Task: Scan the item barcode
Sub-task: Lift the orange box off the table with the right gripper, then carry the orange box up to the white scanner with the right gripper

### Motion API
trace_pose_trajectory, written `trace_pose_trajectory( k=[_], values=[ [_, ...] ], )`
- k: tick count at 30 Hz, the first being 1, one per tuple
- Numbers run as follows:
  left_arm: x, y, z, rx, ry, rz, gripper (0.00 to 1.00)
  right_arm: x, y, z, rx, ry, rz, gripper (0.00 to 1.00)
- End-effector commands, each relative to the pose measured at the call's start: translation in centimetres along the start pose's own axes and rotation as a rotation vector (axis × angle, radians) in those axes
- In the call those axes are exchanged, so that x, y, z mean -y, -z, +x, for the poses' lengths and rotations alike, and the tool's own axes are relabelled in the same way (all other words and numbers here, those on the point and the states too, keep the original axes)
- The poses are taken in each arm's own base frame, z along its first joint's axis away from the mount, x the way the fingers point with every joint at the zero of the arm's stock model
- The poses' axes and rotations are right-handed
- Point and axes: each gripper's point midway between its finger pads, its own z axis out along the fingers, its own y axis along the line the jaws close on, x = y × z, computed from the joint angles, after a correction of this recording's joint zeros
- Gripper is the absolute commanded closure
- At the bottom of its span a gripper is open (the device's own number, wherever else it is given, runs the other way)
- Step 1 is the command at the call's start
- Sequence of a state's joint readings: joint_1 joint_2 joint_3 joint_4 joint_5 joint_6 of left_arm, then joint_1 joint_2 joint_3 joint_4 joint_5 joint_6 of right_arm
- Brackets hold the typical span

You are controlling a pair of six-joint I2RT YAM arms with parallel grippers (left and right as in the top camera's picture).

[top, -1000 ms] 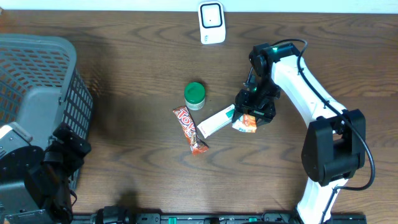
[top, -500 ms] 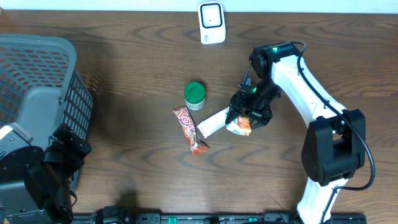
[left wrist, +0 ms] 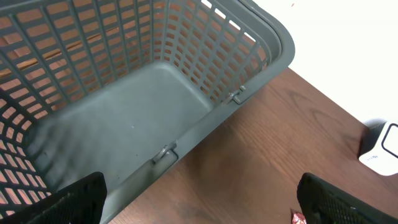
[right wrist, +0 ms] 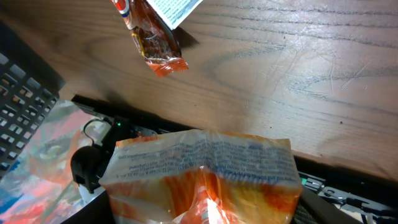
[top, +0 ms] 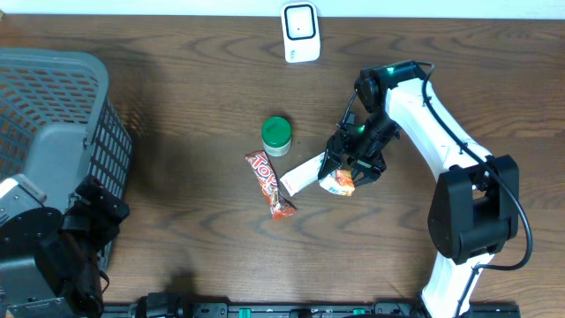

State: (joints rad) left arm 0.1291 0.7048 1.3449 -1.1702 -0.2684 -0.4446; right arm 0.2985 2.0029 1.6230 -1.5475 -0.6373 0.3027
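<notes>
The packet (top: 338, 184), a crinkled orange and white foil pouch with fine print across its flat sealed end, hangs in the right gripper (top: 350, 170) a little right of the table's middle. The jaws stand about half apart and are clamped on the pouch. In the right wrist view it fills the lower frame and looks clear of the wood, though how far I cannot tell. Just to its left lies a long white box (top: 303, 173), slanted, with one end close by the packet. Beside that is a candy bar (top: 269, 184) in a glossy red-brown wrapper with crimped ends. A small round jar (top: 276, 134) with a green lid stands just behind them. The scanner (top: 300, 33), a white rounded block of smooth plastic, sits at the far edge. The table (top: 194, 79) is dark brown wood with a wavy grain. At the left edge stands a grey plastic basket (left wrist: 155, 93) with latticed walls and a smooth floor. The left gripper (left wrist: 199, 199) hangs above its near rim, jaws spread wide with nothing between them.
</notes>
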Motion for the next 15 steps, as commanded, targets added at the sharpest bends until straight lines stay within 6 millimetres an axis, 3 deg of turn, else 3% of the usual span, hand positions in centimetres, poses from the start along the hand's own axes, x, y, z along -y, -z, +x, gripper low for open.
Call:
trace_pose_trajectory(
  k=[1,5,15],
  values=[
    [-0.3,0.0,-0.1,0.008,-0.002,-0.016,0.02,-0.9,0.1,-0.3,0.011,0.046,-0.027,0.40],
    [-0.3,0.0,-0.1,0.008,-0.002,-0.016,0.02,-1.5,0.2,-2.1,0.079,0.099,-0.046,0.40],
    [-0.3,0.0,-0.1,0.008,-0.002,-0.016,0.02,-5.3,2.2,-9.1,0.374,0.287,-0.146,0.37]
  ],
)
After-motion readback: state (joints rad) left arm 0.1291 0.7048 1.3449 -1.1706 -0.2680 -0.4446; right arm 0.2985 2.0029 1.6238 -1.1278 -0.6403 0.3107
